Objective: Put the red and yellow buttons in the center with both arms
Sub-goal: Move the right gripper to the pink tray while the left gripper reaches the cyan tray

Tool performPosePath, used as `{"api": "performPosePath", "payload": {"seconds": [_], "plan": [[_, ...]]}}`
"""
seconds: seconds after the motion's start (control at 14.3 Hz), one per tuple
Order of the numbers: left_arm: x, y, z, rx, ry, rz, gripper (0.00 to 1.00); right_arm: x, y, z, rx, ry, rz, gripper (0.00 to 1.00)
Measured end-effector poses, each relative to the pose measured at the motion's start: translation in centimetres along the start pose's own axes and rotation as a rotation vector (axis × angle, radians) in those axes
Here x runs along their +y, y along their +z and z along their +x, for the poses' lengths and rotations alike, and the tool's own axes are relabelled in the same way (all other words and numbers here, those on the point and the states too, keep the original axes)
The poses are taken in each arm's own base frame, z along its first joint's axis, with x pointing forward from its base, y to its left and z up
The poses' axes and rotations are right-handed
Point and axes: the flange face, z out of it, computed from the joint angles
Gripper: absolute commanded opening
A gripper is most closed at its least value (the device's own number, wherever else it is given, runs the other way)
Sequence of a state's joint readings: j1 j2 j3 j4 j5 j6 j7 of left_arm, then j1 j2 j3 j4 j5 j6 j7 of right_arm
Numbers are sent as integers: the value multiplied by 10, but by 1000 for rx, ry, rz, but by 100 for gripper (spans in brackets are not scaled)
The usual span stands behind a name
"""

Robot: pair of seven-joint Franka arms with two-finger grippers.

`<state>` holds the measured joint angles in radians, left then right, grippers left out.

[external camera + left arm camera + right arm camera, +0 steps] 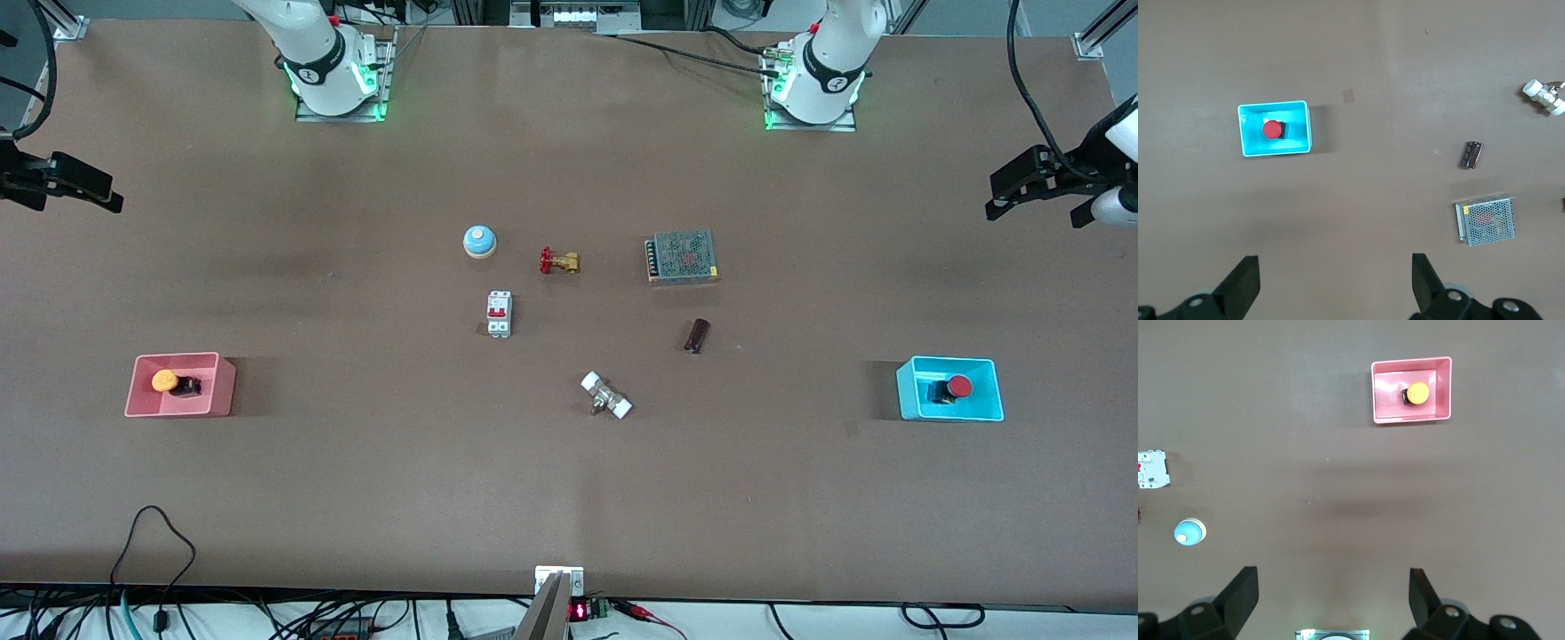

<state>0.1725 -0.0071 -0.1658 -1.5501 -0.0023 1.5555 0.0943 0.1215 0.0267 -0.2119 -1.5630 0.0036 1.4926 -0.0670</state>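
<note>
Front view: yellow button [166, 380] in pink bin [221, 388], red button [957, 387] in cyan bin [906, 388]; left tool [1036, 182] and right tool [62, 182] high at table [356, 480] ends, partly cut off.
Left wrist: left tool [1333, 287] open, well apart from red button [1273, 129].
Right wrist: right tool [1331, 603] open, yellow button [1417, 392] well apart.

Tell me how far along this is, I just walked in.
Nothing done. The yellow button lies in the pink bin, the red button in the cyan bin. Left gripper and right gripper hang open, empty. Both moves remain.
</note>
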Motion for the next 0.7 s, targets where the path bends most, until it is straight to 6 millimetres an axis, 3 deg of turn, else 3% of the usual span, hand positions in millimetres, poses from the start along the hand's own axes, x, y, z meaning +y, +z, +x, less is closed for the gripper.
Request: {"api": "performPosePath", "payload": {"seconds": [0.42,0.56,0.7], "plan": [[0,0,0,-1,0,0,100,-1,3,0,-12,-1,0,100],[0,0,0,-1,0,0,100,0,17,9,-14,0,-7,100],[0,0,0,-1,1,0,100,1,43,29,-15,5,-21,100]]}}
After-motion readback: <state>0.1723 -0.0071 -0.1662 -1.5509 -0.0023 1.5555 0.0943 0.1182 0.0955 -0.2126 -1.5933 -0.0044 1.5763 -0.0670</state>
